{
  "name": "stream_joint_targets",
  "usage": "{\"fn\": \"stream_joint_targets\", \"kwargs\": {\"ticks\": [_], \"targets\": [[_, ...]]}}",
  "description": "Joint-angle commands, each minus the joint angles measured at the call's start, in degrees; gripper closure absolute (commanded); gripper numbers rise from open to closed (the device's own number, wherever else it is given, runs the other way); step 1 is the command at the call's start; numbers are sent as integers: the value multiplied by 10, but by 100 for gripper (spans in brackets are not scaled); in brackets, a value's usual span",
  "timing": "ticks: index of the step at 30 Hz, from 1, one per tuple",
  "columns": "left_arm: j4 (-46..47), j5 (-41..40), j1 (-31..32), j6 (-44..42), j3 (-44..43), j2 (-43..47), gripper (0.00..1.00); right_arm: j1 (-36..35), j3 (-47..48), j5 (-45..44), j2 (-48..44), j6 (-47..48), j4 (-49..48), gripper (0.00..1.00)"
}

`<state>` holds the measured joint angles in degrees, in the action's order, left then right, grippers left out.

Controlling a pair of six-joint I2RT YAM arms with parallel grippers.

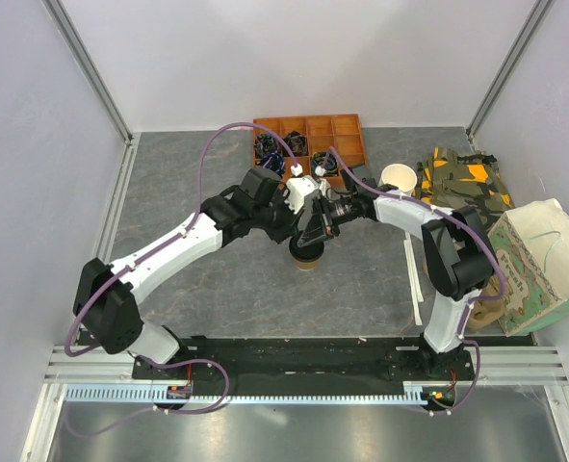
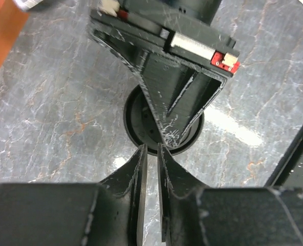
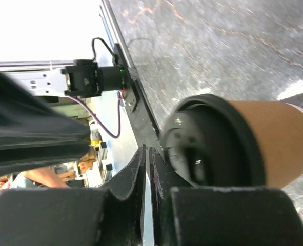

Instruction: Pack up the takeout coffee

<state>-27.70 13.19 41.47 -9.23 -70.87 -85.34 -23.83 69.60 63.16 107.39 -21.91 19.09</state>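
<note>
From above, the takeout coffee [image 1: 306, 257] stands upright mid-frame on the grey table [image 1: 226, 298]. The left gripper [image 1: 297, 229] and right gripper [image 1: 323, 229] crowd over it. In the left wrist view, the left claw is closed to a thin slit at the lower rim of the black lid [image 2: 138, 120]; whether it touches, I can't say. In the right wrist view, the right claw is pinched together on nothing, with the takeout coffee just right of it.

Takeout coffee [image 1: 306, 257] stands mid-table [image 1: 217, 284]; behind it (against the back wall) a compartment tray [image 1: 334, 130]; a lidless cup [image 1: 398, 177] right of the tray; a paper bag [image 1: 539, 265] at the right edge
</note>
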Motion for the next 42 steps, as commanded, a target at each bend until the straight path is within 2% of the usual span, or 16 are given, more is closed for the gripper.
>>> {"fn": "stream_joint_targets", "kwargs": {"ticks": [1, 12, 20, 28, 42], "targets": [[-8, 26, 0, 17, -13, 7, 77, 5, 29, 18, -50, -8, -10, 87], [-7, 54, -2, 15, -17, -20, 71, 20, -8, -36, -24, 9, -4, 87], [-23, 22, -2, 3, -34, -42, 70, 20, -3, -74, -3, 42, 34, 90], [-47, 23, -1, 1, -64, -33, 66, 20, -3, -71, -2, 43, 36, 90], [-24, 18, 3, -4, -2, -103, 66, 20, -2, -73, 9, 49, 38, 91]]}}
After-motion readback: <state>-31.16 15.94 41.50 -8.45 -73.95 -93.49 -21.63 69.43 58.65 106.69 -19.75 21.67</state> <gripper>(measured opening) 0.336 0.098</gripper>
